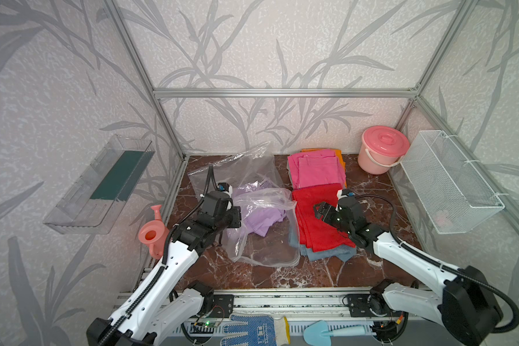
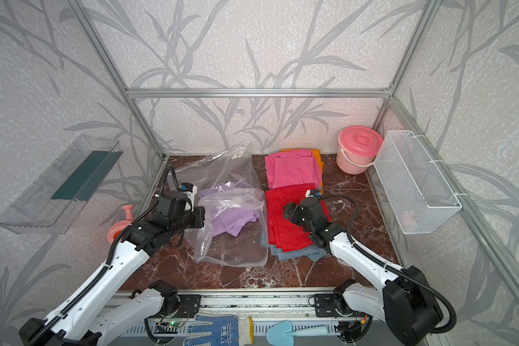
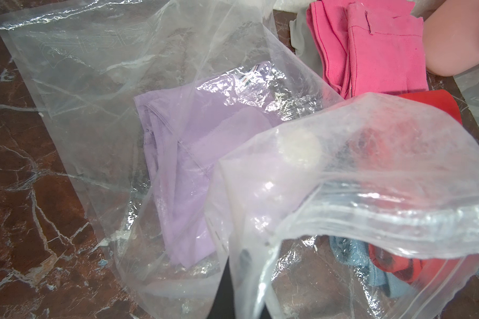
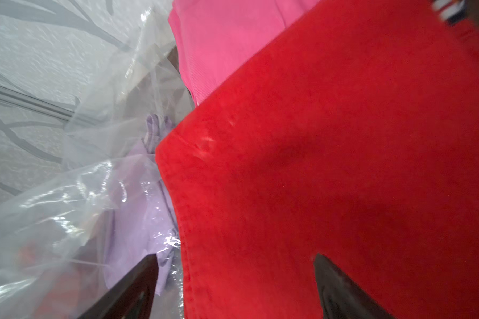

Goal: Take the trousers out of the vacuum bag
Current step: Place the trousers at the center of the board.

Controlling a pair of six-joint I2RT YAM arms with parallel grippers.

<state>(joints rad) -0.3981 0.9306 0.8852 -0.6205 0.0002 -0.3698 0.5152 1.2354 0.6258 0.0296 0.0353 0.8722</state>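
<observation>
Slippery vacuum bag (image 3: 371, 210) film is clamped in the left gripper (image 1: 236, 217); limp red trousers (image 3: 183, 154) are best pinched mid-fold by the spread right gripper (image 1: 318, 210).

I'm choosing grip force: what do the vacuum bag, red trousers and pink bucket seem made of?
Vacuum bag: thin clear plastic film, glossy; it crinkles and glints. Red trousers: soft woven cloth, matte, slightly napped, possibly cotton. Pink bucket: smooth moulded plastic, seemingly, with faint sheen.

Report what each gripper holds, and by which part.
Left gripper pinches the vacuum bag near its zip-seal edge. Right gripper: open, empty, over the red trousers.
</observation>
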